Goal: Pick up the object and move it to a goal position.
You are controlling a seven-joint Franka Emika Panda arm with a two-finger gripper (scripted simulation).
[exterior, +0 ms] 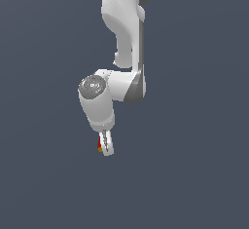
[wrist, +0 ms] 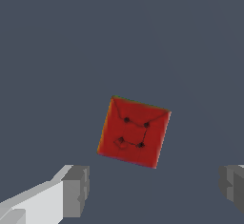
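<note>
In the wrist view the cube (wrist: pixel 134 131) shows its red face with dark line marks, turned a little askew on the grey floor. My gripper (wrist: pixel 152 187) is open, with one grey finger pad (wrist: pixel 75 189) on one side and the other pad (wrist: pixel 232 185) on the other. Both pads stand apart from the cube and neither touches it. In the exterior view the white gripper (exterior: pixel 106 146) points down close to the floor. Only a red and yellow sliver of the cube (exterior: pixel 99 144) shows beside the fingers.
The white arm (exterior: pixel 121 52) reaches down from the top of the exterior view, with its wrist joint (exterior: pixel 95 87) above the gripper. Flat grey floor (exterior: pixel 194 174) lies all around. No goal marker is in view.
</note>
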